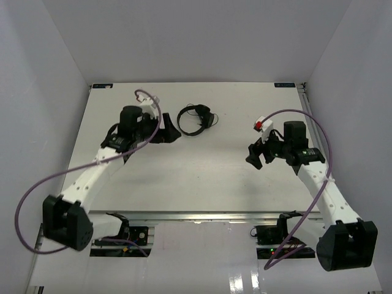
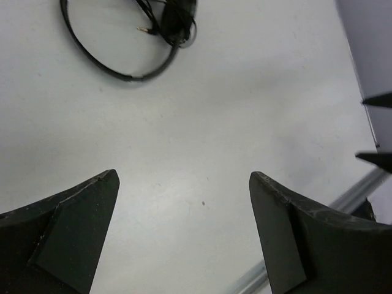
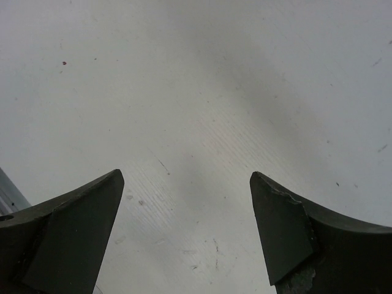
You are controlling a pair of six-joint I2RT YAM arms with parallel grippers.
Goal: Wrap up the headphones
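Lying at 12 o'clock, headphones [image 1: 195, 119] may unravel if bumped; left fingers [image 2: 67, 233] and right fingers [image 3: 61, 239] spread, empty

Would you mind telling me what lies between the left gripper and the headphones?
Nothing does. The left wrist view shows only bare white table between the open left gripper and the headphones, and the top view agrees.
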